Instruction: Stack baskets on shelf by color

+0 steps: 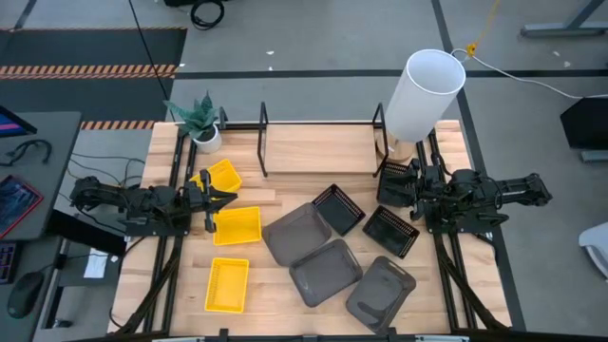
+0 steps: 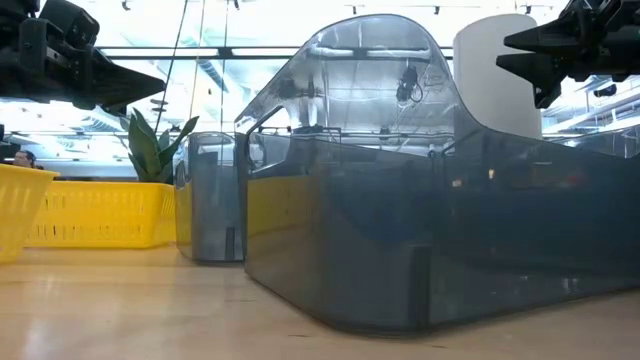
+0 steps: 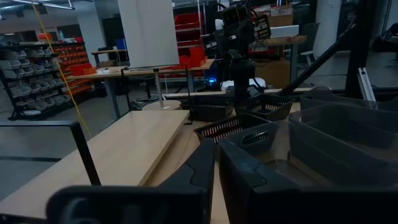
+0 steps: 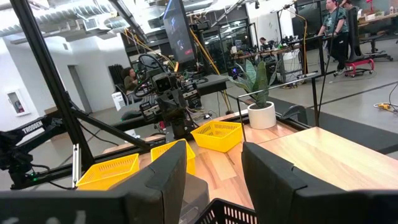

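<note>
Three yellow baskets (image 1: 237, 226) lie flat on the table's left part, and three dark grey baskets (image 1: 326, 271) lie toward the near middle. Black mesh baskets (image 1: 338, 209) lie right of the middle. The black wire shelf (image 1: 263, 142) stands along the far edge. My left gripper (image 1: 226, 198) hovers shut above the yellow baskets, pointing right, and its fingers (image 3: 193, 177) nearly meet in the wrist view. My right gripper (image 1: 404, 195) hovers open above the black mesh baskets (image 4: 230, 214), pointing left. Both grippers hang clear above the table in the low view.
A tall white cylinder (image 1: 423, 95) stands at the shelf's right end and a potted plant (image 1: 201, 123) at its left end. Bare wood shows inside the shelf bays (image 1: 318, 147). A grey basket (image 2: 420, 230) fills the low view.
</note>
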`<state>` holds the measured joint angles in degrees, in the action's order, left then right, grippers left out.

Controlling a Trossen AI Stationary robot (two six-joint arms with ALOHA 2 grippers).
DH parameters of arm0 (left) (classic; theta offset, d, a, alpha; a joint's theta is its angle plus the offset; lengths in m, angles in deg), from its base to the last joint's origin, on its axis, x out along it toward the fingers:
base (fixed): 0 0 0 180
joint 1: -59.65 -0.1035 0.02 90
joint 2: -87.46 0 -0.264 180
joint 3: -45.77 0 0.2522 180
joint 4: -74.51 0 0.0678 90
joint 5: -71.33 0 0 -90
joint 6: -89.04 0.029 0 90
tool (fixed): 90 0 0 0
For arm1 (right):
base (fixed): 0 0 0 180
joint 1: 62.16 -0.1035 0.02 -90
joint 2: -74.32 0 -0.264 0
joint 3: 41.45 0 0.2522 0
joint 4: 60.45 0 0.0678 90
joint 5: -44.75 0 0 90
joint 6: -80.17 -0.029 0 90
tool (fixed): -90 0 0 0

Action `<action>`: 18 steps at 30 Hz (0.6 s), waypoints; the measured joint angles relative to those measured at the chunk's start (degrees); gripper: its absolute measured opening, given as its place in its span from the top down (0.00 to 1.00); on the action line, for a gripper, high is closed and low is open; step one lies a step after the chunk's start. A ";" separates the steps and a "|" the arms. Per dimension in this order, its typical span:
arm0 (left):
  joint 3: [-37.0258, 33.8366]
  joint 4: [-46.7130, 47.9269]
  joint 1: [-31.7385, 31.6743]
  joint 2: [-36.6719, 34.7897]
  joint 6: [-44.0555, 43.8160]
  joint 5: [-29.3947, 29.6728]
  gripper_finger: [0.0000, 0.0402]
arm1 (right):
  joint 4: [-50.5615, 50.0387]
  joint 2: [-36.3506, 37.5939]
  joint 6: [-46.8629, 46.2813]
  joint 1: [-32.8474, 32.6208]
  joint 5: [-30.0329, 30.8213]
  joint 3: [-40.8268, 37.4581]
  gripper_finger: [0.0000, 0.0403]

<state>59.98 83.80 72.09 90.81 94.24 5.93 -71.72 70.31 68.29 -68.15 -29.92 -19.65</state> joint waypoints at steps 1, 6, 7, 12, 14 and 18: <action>0.01 0.02 0.00 -0.01 -0.01 0.00 0.94 | -0.01 0.02 0.00 0.02 -0.01 0.00 0.60; 0.02 0.02 0.00 0.00 0.00 0.00 0.93 | -0.01 0.02 0.00 0.02 -0.01 0.00 0.60; 0.00 0.02 0.00 -0.02 0.00 0.00 0.92 | -0.01 0.02 0.00 0.00 0.01 0.00 0.60; 0.02 -0.21 0.00 -0.02 0.00 0.00 0.91 | 0.00 0.01 0.00 0.01 0.00 0.00 0.60; 0.02 -1.12 0.00 0.01 -0.09 -0.01 0.91 | 0.01 0.02 0.00 0.01 -0.01 0.00 0.60; 0.01 -5.91 0.00 -0.10 -3.31 -0.26 0.93 | -0.01 0.02 0.00 0.02 -0.01 0.00 0.60</action>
<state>59.99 77.89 72.09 90.72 90.92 5.67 -71.73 70.33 68.29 -68.13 -29.94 -19.65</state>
